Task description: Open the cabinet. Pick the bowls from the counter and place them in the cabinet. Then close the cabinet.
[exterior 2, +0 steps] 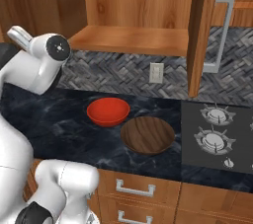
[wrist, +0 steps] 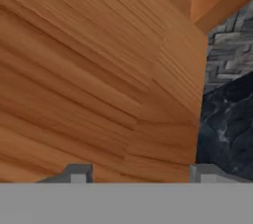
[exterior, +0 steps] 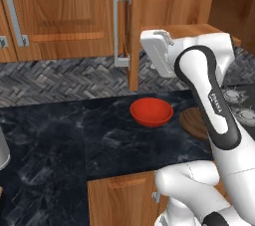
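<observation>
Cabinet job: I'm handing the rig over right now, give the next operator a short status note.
Gripper: fingers apart, nothing between them, facing a wood panel up close.
Cabinet: doors swung open, shelf bare.
Red bowl and brown bowl sit side by side on the counter, left of the stove.
Done: cabinet opened.
Left: pick both bowls, place them on the shelf, close the doors.

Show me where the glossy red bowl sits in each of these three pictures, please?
Left base view: the glossy red round bowl sits right of centre on the black marble counter, below the open cabinet door.
Right base view: it sits left of centre, just up-left of the dark brown wood-grain bowl.
Hand view: not in it.
Shared landmark: the grey herringbone tile wall.
</observation>
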You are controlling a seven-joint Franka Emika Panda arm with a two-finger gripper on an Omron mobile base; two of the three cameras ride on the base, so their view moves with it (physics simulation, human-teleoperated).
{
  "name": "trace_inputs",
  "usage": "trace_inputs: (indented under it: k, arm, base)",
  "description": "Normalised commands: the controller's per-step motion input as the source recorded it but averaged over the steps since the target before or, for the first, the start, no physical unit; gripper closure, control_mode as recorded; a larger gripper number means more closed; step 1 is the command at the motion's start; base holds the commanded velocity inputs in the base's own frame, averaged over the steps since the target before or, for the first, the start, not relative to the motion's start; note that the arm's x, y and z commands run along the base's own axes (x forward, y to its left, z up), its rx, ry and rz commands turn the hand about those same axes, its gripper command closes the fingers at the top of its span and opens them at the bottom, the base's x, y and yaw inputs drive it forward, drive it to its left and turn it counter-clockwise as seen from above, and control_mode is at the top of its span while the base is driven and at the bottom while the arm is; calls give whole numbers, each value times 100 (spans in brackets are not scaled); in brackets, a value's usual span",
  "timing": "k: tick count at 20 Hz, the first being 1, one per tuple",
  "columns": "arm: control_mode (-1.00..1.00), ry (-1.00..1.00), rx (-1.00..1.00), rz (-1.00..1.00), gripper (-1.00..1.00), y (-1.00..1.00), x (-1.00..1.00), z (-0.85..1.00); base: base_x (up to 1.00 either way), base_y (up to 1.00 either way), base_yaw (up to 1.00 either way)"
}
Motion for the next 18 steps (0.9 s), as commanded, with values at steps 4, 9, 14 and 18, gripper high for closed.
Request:
trace_inputs:
  k: [4,9,14,18]
  arm:
    - [-100,1,19,1,-100,-76,-5,11]
    - [-100,10,8,-6,-100,-65,-42,-1]
    - [-100,21,-31,-18,-100,-37,-10,-39]
    - [-100,41,-25,-9,-100,-69,30,-47]
  base:
    - [0,0,0]
    - [0,0,0]
    - [0,0,0]
    - [0,0,0]
